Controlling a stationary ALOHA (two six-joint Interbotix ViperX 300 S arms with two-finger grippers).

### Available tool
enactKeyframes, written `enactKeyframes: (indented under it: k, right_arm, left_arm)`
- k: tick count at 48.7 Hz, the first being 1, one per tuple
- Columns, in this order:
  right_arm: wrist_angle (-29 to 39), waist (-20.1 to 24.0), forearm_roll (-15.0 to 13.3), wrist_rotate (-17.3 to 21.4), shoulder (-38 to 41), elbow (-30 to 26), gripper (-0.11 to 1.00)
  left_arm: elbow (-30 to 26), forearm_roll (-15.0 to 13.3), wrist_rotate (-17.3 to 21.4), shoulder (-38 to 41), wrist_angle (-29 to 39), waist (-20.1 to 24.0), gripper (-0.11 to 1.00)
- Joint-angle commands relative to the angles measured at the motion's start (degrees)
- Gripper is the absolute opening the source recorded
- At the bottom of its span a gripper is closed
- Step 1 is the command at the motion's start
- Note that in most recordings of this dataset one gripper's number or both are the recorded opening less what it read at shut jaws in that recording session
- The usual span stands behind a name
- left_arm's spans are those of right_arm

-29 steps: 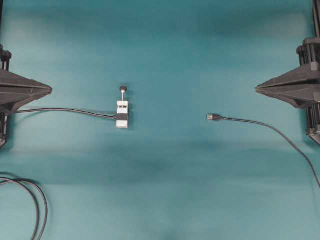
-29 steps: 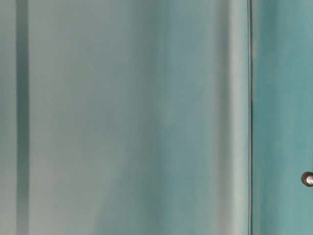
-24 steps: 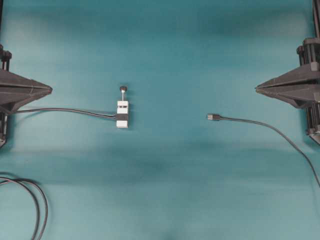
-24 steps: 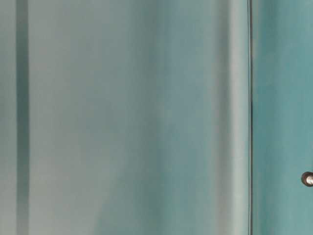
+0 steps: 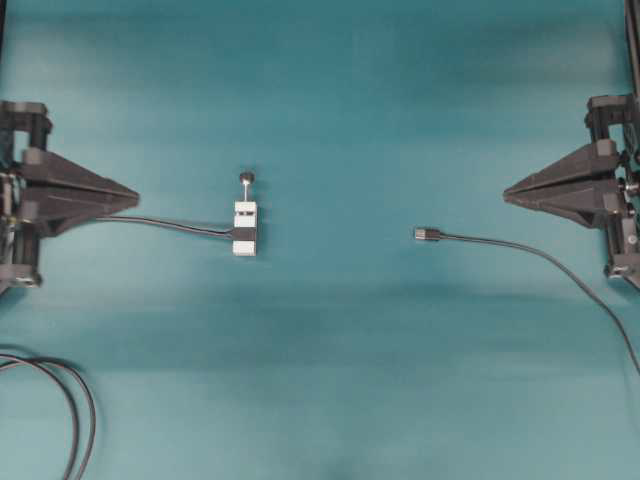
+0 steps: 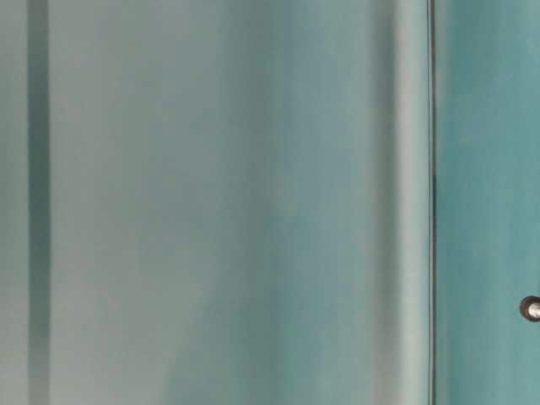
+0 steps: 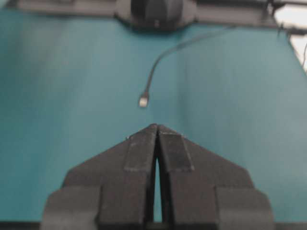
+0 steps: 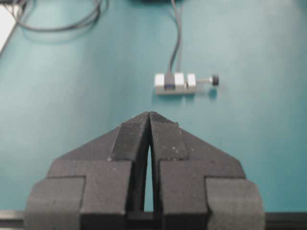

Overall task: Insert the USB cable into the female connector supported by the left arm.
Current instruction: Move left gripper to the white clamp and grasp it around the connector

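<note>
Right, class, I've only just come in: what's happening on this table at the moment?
Nothing is being handled yet. Both arms sit at opposite edges of the teal table, and the left gripper and right gripper are both shut and empty. The female connector, a small white block, lies loose on the table nearer the left gripper. The USB cable lies nearer the right gripper, its plug pointing toward the connector with a clear gap between them. Looped dark cables sit in a corner.

Bare teal table (image 5: 330,110) lies around the female connector (image 5: 245,228) and the USB cable (image 5: 520,250)
</note>
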Motion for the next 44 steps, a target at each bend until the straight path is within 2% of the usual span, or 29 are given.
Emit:
enactKeyframes:
  k: [1, 10, 19, 25, 28, 33, 35, 44]
  right_arm:
    - [0.18, -0.53, -0.09, 0.09, 0.35, -1.67, 0.01]
    - [0.7, -0.88, -0.09, 0.62, 2.37, -1.49, 0.01]
    - [-0.35, -0.88, -0.09, 1.58, 8.7, -2.72, 0.01]
    - [-2.11, -1.05, -0.09, 1.58, 11.16, -2.72, 0.01]
    - [-3.16, -1.05, -0.09, 1.67, 11.6, -2.64, 0.01]
    - [-4.13, -1.05, -0.09, 2.55, 12.22, -2.37, 0.01]
    - [-4.31, -1.05, -0.09, 3.16, 12.57, -2.37, 0.01]
    - [-4.31, -1.14, -0.09, 8.26, 16.08, -2.37, 0.01]
  left_arm:
    - [-1.05, 0.0, -0.26, 1.41, -0.88, 0.0, 0.04]
    - [1.41, -0.09, -0.35, 4.13, -0.35, 0.0, 0.04]
    - [3.96, 0.0, 0.0, 5.8, -1.58, 0.44, 0.05]
    - [5.36, 0.0, 0.09, 6.77, -2.9, 0.53, 0.19]
    - [6.15, 0.18, 0.26, 7.56, -4.57, 0.53, 0.33]
    - [8.44, 0.35, 0.44, 9.4, -9.76, 0.53, 0.63]
    - [9.32, 0.35, 0.62, 10.46, -11.87, 0.53, 0.71]
    - [10.55, 0.35, 3.34, 16.44, -18.63, 0.53, 0.65]
